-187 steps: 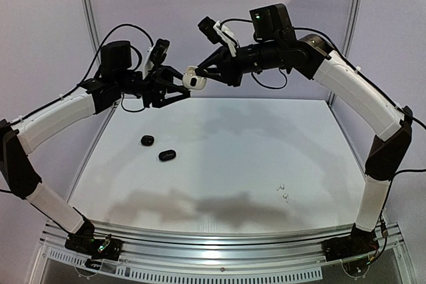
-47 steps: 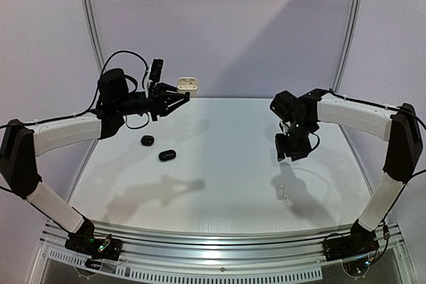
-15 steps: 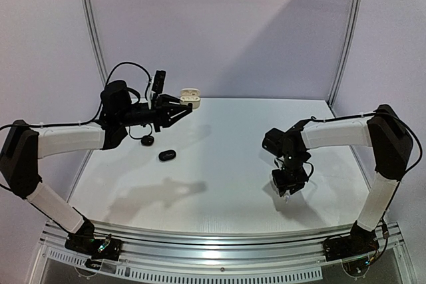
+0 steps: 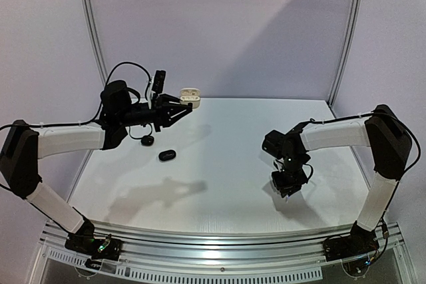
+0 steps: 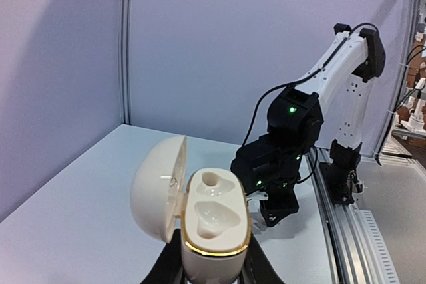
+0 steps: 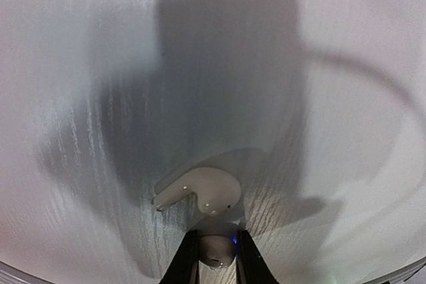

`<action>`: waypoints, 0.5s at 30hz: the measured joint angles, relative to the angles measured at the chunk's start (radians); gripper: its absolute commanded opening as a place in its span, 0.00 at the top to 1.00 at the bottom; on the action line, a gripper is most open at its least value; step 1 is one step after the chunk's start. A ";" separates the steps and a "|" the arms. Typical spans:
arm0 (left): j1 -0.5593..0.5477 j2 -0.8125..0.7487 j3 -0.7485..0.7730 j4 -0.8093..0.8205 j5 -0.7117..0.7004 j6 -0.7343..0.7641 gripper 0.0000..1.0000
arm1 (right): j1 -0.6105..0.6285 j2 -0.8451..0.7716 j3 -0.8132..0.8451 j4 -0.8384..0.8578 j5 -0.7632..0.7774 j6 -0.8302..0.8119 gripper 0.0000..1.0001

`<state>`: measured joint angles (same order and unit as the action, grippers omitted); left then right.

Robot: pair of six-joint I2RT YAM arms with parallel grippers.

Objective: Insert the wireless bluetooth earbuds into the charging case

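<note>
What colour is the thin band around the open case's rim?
Gold, edging the cream-white charging case; the left wrist view shows it best.

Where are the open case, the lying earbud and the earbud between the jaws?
Open case point(image 5: 214, 227): left wrist view, base socket.
Lying earbud point(image 6: 203, 191): right wrist view, body.
Earbud between the jaws point(image 6: 217, 249): right wrist view, top.

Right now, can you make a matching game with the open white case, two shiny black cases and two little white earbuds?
1 open white gold-rimmed charging case; 2 two glossy black oval cases; 3 blue-lit white earbud; 4 other white earbud.
A lying beside the right tool; B inside the right tool; C in the left tool; D on the table's left side.
Pairs: 1-C, 2-D, 3-B, 4-A.
</note>
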<state>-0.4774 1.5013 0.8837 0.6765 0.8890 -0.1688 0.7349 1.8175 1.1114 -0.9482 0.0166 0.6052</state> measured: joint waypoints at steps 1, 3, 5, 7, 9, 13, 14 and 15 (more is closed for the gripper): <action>0.000 0.000 0.000 0.000 0.000 0.000 1.00 | 0.000 0.000 0.000 0.000 0.000 -0.002 1.00; 0.000 0.000 0.000 0.000 -0.001 0.000 1.00 | 0.000 0.000 0.001 -0.001 -0.001 -0.004 1.00; 0.000 0.000 0.000 0.000 -0.001 0.000 1.00 | 0.002 0.000 0.006 -0.010 -0.001 -0.008 1.00; 0.000 0.000 0.000 0.000 -0.004 0.000 1.00 | 0.007 0.001 0.029 -0.043 -0.001 -0.017 1.00; 0.000 0.000 0.000 0.000 -0.010 0.000 1.00 | 0.020 0.001 0.097 -0.098 0.000 -0.038 1.00; 0.000 -0.005 -0.018 0.027 -0.050 0.000 1.00 | 0.074 -0.010 0.341 -0.160 0.010 -0.101 1.00; 0.000 -0.005 -0.029 0.047 -0.066 0.000 1.00 | 0.091 -0.019 0.410 -0.156 0.015 -0.120 1.00; 0.000 -0.005 -0.042 0.069 -0.080 0.000 1.00 | 0.107 -0.032 0.474 -0.143 0.019 -0.143 1.00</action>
<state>-0.4778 1.4967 0.8421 0.7456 0.8085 -0.1684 0.8417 1.7855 1.5856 -1.0916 0.0360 0.4625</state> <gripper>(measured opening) 0.224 0.152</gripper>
